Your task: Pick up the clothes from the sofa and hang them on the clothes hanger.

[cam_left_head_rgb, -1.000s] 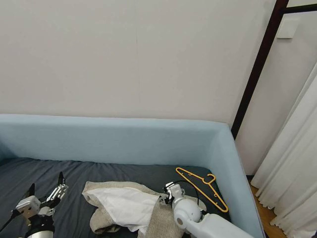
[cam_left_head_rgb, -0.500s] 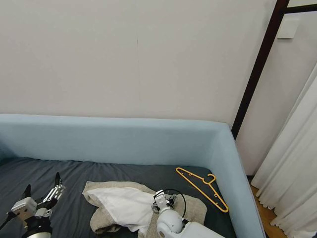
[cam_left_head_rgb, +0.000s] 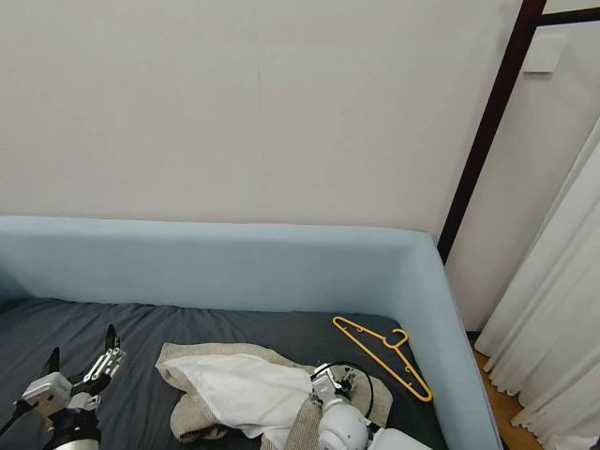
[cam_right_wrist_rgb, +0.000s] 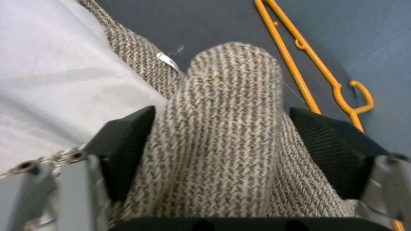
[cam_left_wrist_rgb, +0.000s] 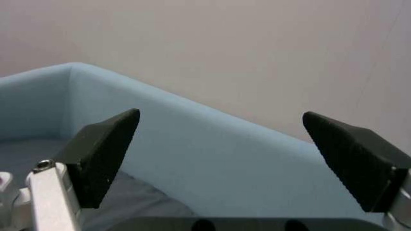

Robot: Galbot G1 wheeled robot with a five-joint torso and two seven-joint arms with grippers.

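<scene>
Two pads of my right gripper [cam_right_wrist_rgb: 222,144] are closing around a fold of the knit garment [cam_right_wrist_rgb: 228,96], lower centre on the sofa [cam_left_head_rgb: 234,267]. Pick step. Next, I reckon: lift clear toward the orange hanger [cam_left_head_rgb: 382,356] beside it. At lower left my left gripper [cam_left_head_rgb: 82,349] idles, spread wide.

A pale blue padded sofa [cam_left_head_rgb: 234,267] holds, on its dark grey seat, crumpled beige-knit and white clothes [cam_left_head_rgb: 234,389] and, nearby toward the right corner, an orange plastic hanger [cam_left_head_rgb: 382,354].

A pale wall [cam_left_head_rgb: 262,112] rises at the back, with a dark post [cam_left_head_rgb: 483,141] and white curtains [cam_left_head_rgb: 553,347] to its right.
</scene>
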